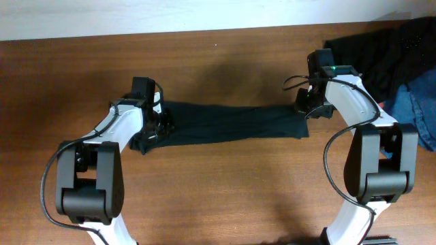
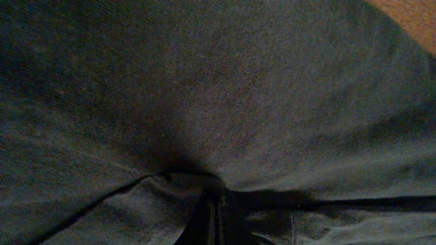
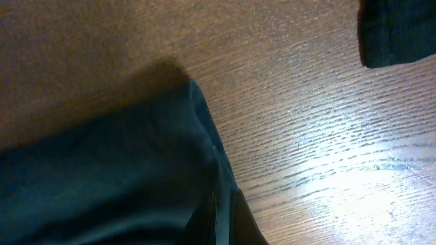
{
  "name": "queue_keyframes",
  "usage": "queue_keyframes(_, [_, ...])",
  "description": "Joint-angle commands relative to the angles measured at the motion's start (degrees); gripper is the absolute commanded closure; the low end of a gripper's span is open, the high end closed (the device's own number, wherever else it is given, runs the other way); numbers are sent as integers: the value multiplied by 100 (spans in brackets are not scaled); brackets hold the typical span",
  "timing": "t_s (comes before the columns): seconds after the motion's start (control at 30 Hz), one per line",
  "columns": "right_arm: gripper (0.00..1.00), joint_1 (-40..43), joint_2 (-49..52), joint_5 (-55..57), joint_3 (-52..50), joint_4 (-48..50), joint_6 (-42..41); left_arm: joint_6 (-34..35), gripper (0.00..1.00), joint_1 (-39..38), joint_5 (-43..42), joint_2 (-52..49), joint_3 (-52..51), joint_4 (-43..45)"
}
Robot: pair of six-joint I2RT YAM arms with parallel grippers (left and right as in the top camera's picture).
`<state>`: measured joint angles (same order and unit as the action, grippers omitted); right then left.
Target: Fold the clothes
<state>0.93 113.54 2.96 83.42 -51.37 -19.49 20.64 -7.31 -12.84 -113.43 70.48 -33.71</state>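
The black T-shirt (image 1: 231,122) lies stretched into a long narrow band across the middle of the wooden table. My left gripper (image 1: 158,124) is shut on its left end, and dark fabric (image 2: 204,102) fills the left wrist view, bunched where the jaws pinch it (image 2: 216,211). At the band's right end my right gripper (image 1: 310,109) is shut on the cloth. In the right wrist view the shirt's edge (image 3: 136,177) runs into the closed jaws (image 3: 223,221). No logo shows.
A heap of other dark clothes (image 1: 388,47) and a blue denim piece (image 1: 415,102) sit at the back right corner. A corner of dark cloth (image 3: 398,30) shows at the right wrist view's top right. Bare wooden table (image 1: 231,190) lies in front.
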Motion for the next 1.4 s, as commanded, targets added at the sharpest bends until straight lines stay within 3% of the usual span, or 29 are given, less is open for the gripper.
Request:
queue_keyframes(0.0, [96,22,42,15,98,68,83,-28,99,-42,354,-632,-286,-15])
queue_keyframes(0.23, [96,22,42,4,98,-22,144,-28,99,-42,345,-632,-282,-15])
queue_keyframes(0.27, [92,22,42,2,98,-92,144,-28,99,-42,345,-632,-282,-15])
queue_keyframes(0.3, [81,22,42,2,98,-160,144,-28,98,-42,345,-632,-282,-15])
queue_keyframes(0.47, [63,22,42,4,57,-238,151,-28,98,-42,317,-632,-280,-13])
queue_keyframes(0.57, [64,22,42,0,-79,20,323,-28,94,-42,299,-632,-275,-15])
queue_keyframes(0.73, [73,22,42,-358,-334,326,706,-28,93,-42,299,-632,-275,-20])
queue_keyframes(1.37, [68,22,42,-407,-876,828,861,-31,92,-42,299,-632,-275,-15])
